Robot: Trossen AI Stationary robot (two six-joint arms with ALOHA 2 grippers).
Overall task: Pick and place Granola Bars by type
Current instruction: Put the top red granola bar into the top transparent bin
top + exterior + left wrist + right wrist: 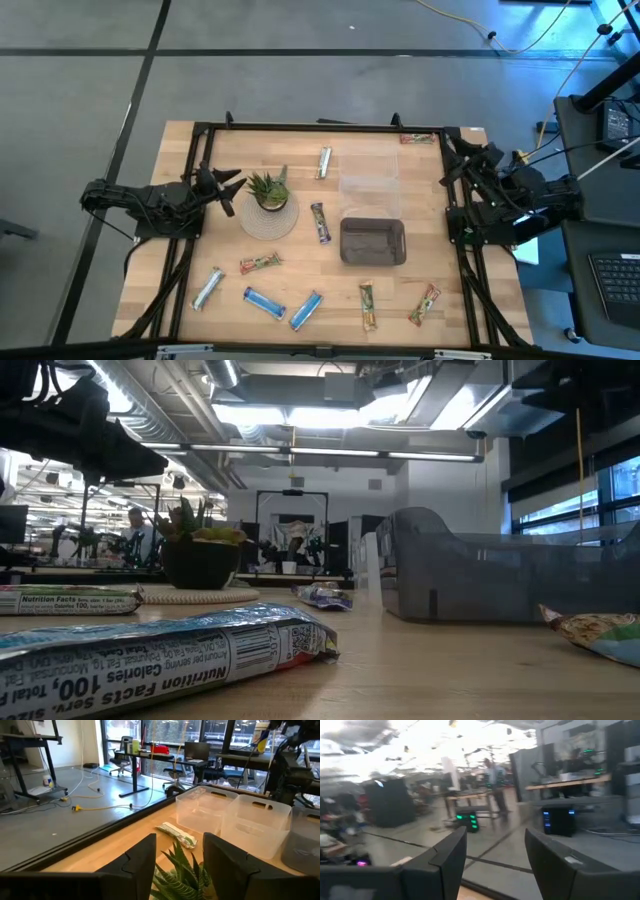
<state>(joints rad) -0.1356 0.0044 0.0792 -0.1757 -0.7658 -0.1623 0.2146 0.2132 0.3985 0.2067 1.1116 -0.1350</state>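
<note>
Both arms are at the pale wooden bench's (420, 265) sides. The left claw (226, 187) and the right claw (455, 160) are gaping empty. The small flat wrapped granola bars (264, 301) are lying scattered (mostly along the near edge), so approaching from straight above looks wisest.

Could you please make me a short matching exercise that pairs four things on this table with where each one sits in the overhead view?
Things:
1. potted plant
2. grey bin
3. clear bins
4. left claw

Places:
A. right of the table's middle, with the clear bins on its far side
B. on a round woven mat, left of the middle
C. open and empty, at the left edge, just left of the plant
D. between the grey bin and the far edge

Pairs: 1-B, 2-A, 3-D, 4-C
</note>
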